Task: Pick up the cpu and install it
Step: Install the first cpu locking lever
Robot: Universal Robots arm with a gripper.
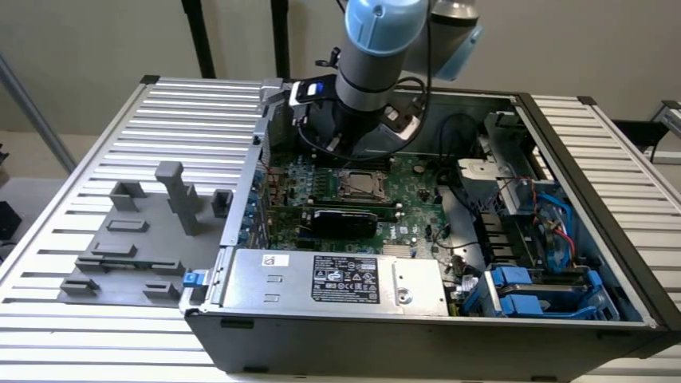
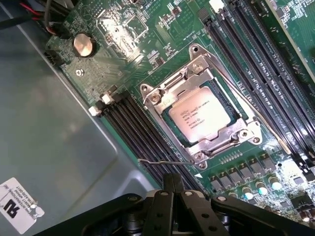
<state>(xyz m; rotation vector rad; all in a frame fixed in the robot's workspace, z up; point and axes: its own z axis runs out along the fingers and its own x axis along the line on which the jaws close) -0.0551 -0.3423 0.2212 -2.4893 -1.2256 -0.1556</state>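
One cpu point(image 2: 201, 117), probably light, stiff and fragile underneath so you'd pinch just its edges, sits in the socket point(image 2: 224, 140) toward the motherboard's point(image 2: 177, 29) far side, your jaws clenched empty above.

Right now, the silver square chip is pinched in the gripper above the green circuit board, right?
No: the silver square chip lies in its metal-framed socket on the green circuit board, not in the gripper; the wrist view shows it.
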